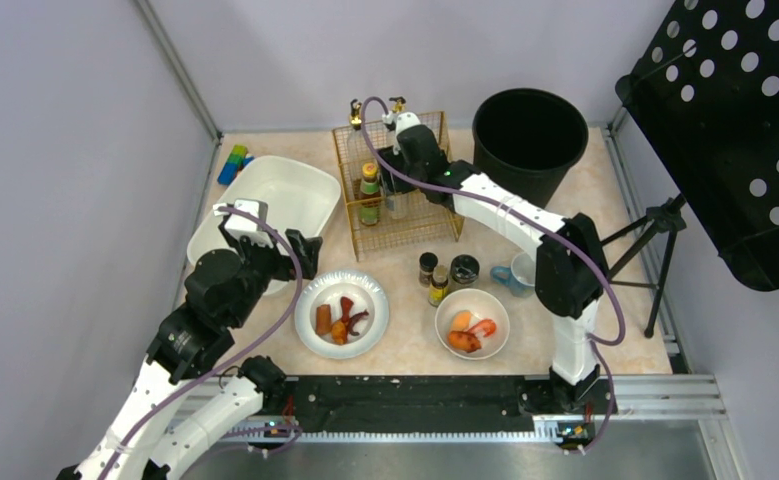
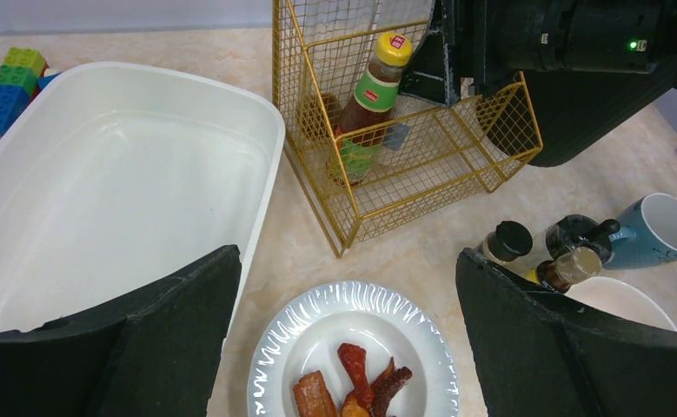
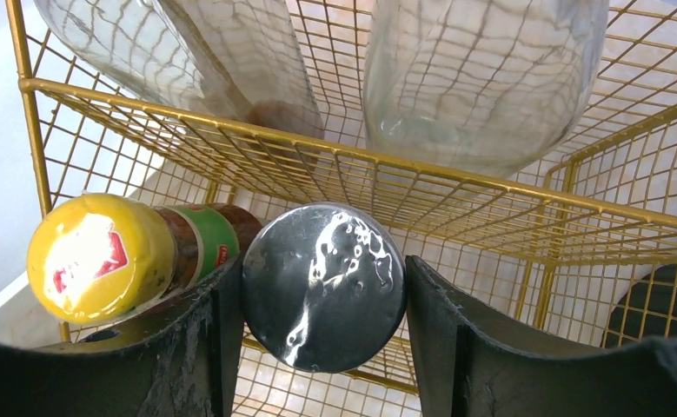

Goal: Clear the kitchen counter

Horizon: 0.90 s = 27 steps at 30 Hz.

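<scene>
The left tool [image 2: 348,261] hangs spread wide above the worktop [image 1: 410,335] near the plate [image 2: 317,321]. Further right, the right tool [image 3: 321,269] pinches a silver-capped jar [image 3: 324,313] from above, upright inside the wire rack [image 3: 230,143]; it should be let go there.

A: What is counted?
B: Counted are four bottles [image 1: 368,195], three small jars [image 1: 463,270], one wire rack [image 1: 415,228], one mug [image 1: 510,274], one white plate [image 1: 370,295], one bowl [image 1: 487,305], one white tub [image 1: 295,195], one black bucket [image 1: 545,178].
</scene>
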Each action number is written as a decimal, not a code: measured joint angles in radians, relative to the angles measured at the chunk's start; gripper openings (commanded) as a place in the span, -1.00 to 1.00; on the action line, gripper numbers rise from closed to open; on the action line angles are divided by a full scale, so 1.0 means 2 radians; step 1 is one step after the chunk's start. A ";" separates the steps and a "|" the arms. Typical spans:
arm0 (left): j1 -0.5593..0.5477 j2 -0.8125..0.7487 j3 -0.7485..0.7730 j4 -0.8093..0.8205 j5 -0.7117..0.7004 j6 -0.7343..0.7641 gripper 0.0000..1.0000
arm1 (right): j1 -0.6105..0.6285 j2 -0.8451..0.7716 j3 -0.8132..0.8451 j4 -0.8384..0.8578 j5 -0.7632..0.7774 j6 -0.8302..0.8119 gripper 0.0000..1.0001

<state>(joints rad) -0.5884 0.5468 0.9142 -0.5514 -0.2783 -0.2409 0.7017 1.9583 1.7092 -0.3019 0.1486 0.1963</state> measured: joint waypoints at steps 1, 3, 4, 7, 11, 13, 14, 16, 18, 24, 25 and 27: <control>0.000 0.000 0.000 0.000 0.000 0.000 0.96 | 0.000 0.000 0.000 0.000 0.000 0.000 0.20; 0.000 0.000 0.000 0.000 0.000 0.000 0.95 | 0.000 0.000 0.000 0.000 0.001 0.002 0.25; 0.000 0.000 0.000 0.000 0.000 0.000 0.95 | 0.000 0.000 0.000 0.000 0.001 0.003 0.28; 0.000 0.000 0.000 0.000 0.000 0.000 0.95 | 0.000 0.000 0.000 -0.001 0.002 0.004 0.39; 0.000 0.000 0.000 0.000 0.000 0.000 0.95 | 0.000 0.000 0.001 0.001 0.006 0.004 0.54; 0.000 0.000 0.000 0.000 0.000 0.000 0.95 | 0.000 -0.001 0.001 0.001 0.007 0.005 0.56; 0.000 0.000 0.000 0.000 0.000 0.000 0.96 | 0.000 -0.001 0.000 0.000 0.008 0.005 0.56; 0.000 0.000 0.000 0.000 0.000 0.000 0.96 | 0.000 -0.006 0.000 -0.002 0.008 0.005 0.57; 0.000 0.000 0.000 0.000 0.000 0.000 0.95 | 0.000 -0.021 -0.006 0.000 0.007 0.005 0.57; 0.000 0.001 0.000 0.000 0.000 0.000 0.96 | 0.000 -0.143 -0.093 0.005 0.004 0.005 0.58; 0.000 0.001 0.000 0.000 0.000 0.000 0.95 | 0.000 -0.167 -0.110 0.008 0.003 0.005 0.57; 0.000 0.001 0.000 0.000 0.000 0.000 0.96 | 0.000 -0.216 -0.148 0.013 -0.002 0.005 0.56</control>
<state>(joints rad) -0.5884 0.5480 0.9142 -0.5514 -0.2779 -0.2409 0.7013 1.5257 1.4136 -0.2764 0.1455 0.2058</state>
